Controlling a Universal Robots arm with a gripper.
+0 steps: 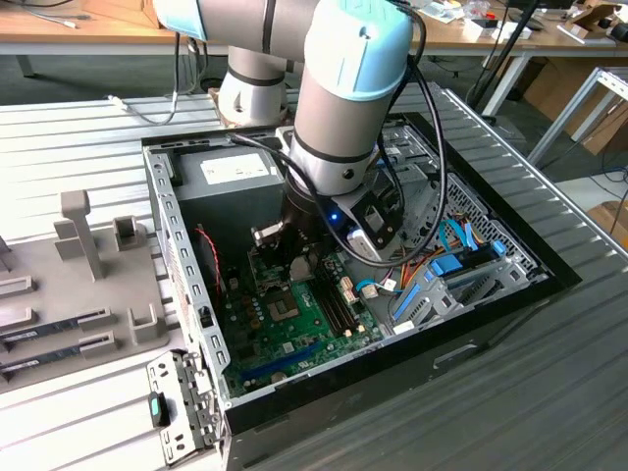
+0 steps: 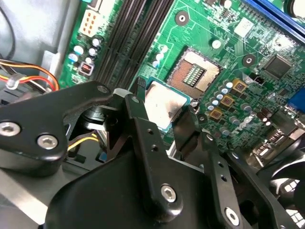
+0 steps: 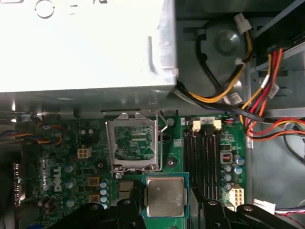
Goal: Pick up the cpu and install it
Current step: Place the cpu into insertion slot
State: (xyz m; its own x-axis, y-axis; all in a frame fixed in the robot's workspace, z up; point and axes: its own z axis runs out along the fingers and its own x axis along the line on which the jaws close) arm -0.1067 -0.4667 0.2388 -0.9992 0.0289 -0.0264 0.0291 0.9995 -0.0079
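Gripping the small flat square cpu (image 2: 164, 106) with its pale silvery metal top, the black two-fingered gripper (image 2: 167, 112) is clamped on the chip's opposite edges, one finger (image 2: 138, 107) on each side, in both wrist views. The chip hangs just above the green motherboard (image 2: 228, 52). In the first wrist view, the cpu (image 3: 165, 196) lies at about five o'clock from the open metal-framed socket (image 3: 135, 144), close beside it. Black memory slots (image 3: 205, 160) run at three o'clock from the socket. Farther off sits the grey metal power supply box (image 3: 86, 43), with coloured cables (image 3: 252, 105) at its three o'clock.
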